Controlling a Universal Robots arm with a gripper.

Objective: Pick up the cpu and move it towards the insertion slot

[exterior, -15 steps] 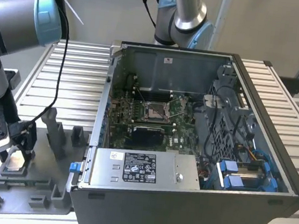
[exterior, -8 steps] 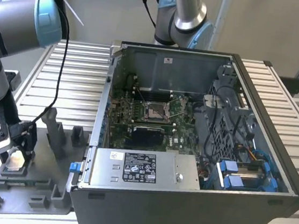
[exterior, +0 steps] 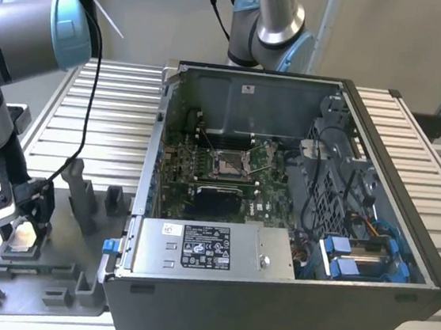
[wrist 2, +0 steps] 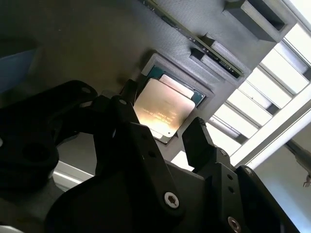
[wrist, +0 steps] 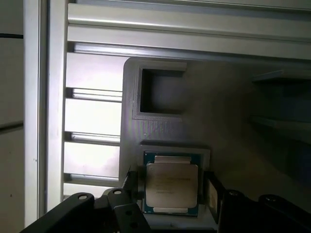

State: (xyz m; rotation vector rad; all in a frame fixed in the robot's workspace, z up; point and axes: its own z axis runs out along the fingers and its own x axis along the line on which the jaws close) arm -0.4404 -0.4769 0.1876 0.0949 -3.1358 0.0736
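Note:
The cpu (wrist: 171, 187), a thin square chip with a pale metal top, lies in a recess of the grey plastic tray (wrist: 160, 124). My gripper (wrist: 171, 188) is low over it and open, with one black finger (wrist: 132, 182) at each of two opposite edges and a small gap on each side. The second wrist view shows the same: the cpu (wrist 2: 163, 109) sits between the fingers (wrist 2: 197, 136) of the gripper (wrist 2: 163, 114). In the exterior view the gripper (exterior: 26, 224) and cpu (exterior: 25, 237) are at the left on the tray (exterior: 47, 289), well away from the insertion slot (exterior: 228, 163) inside the open computer case.
The case (exterior: 269, 298) has tall walls. A silver power-supply box (exterior: 203, 251) lies along its near side, and cables and blue drive bays (exterior: 361, 257) fill the exterior view's right. Upright tray blocks (exterior: 82, 193) stand between gripper and case. A second arm (exterior: 268, 27) stands behind it.

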